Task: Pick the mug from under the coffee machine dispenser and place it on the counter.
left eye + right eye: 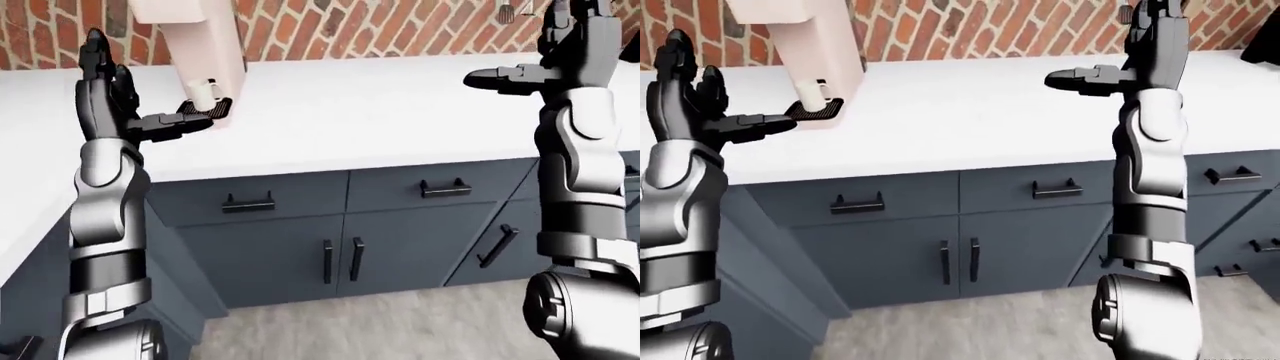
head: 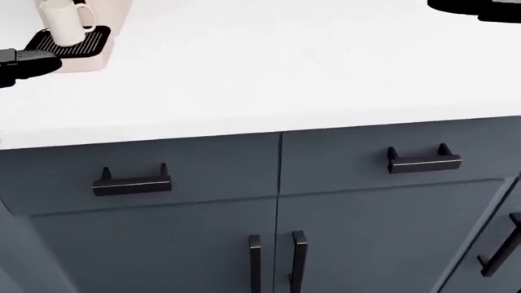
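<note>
Small white ceramic mug (image 2: 65,22) stands upright on the black ribbed drip tray (image 2: 75,41) of the pale pink coffee machine (image 1: 195,45), top left of head view, handle to view right. Untouched so far. Left hand (image 1: 125,112) is raised well short of the tray, fingers spread wide, holding nothing. Right hand (image 1: 1110,73) hovers in front of the white counter top (image 2: 269,67), well apart from mug, also wide and empty. Below: dark grey cabinet fronts w/ black bar handles (image 2: 130,181). To do the reach well, I'd say: bring left hand in level w/ mug body, approach from tray's open side, wrap fingers round the body before lifting, avoid clipping dispenser above.
</note>
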`<state>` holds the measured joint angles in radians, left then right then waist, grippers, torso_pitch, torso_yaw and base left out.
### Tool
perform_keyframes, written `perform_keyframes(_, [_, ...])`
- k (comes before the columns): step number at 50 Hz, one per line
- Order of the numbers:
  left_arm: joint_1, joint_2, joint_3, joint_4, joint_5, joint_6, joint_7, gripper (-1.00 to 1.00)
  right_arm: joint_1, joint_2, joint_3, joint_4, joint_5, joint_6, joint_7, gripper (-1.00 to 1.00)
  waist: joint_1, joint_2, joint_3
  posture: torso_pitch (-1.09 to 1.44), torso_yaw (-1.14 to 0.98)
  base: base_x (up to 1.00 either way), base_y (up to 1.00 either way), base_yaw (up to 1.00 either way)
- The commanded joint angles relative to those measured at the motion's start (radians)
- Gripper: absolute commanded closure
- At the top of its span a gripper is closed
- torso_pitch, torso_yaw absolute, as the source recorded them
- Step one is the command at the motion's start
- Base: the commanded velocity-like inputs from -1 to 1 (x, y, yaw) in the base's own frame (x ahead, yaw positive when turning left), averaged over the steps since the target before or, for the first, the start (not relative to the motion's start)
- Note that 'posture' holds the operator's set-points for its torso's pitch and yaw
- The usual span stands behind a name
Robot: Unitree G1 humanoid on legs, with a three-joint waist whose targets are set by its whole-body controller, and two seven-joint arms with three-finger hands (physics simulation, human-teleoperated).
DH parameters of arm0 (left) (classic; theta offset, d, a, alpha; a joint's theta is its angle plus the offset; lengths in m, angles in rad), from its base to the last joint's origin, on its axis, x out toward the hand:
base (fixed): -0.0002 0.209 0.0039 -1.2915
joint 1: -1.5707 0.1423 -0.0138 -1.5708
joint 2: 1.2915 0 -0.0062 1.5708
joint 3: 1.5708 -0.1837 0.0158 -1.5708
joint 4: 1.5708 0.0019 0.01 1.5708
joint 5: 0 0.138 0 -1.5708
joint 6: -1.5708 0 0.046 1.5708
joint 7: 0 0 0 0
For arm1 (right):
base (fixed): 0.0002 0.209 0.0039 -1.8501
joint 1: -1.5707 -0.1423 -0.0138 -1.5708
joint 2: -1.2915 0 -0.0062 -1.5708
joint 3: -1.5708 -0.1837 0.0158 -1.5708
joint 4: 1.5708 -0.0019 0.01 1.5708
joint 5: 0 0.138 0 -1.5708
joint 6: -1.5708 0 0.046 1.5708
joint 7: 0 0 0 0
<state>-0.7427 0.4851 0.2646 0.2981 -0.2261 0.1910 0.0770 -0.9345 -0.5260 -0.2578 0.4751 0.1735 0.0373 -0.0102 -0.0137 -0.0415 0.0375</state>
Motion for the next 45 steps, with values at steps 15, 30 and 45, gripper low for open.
perform_keyframes(15, [-0.027,0.036,0.037,-0.037,-0.003,-0.032,0.003,-1.0,-0.043,-0.009,0.007,-0.037,0.004,-0.023,0.001,-1.0,0.01,0.093,-0.029,0.0,0.0,0.18,0.11,0.0])
perform_keyframes(30, [-0.028,0.04,0.036,-0.033,-0.004,-0.034,0.004,-1.0,-0.061,-0.019,0.005,-0.035,0.007,-0.013,0.004,-1.0,0.01,0.008,-0.028,0.0,0.0,0.17,0.16,0.0])
perform_keyframes(45, [-0.016,0.037,0.038,-0.04,-0.003,-0.036,0.004,-1.0,-0.051,-0.015,0.006,-0.044,0.008,-0.014,0.0,-1.0,0.012,0.065,-0.019,0.0,0.0,0.16,0.19,0.0])
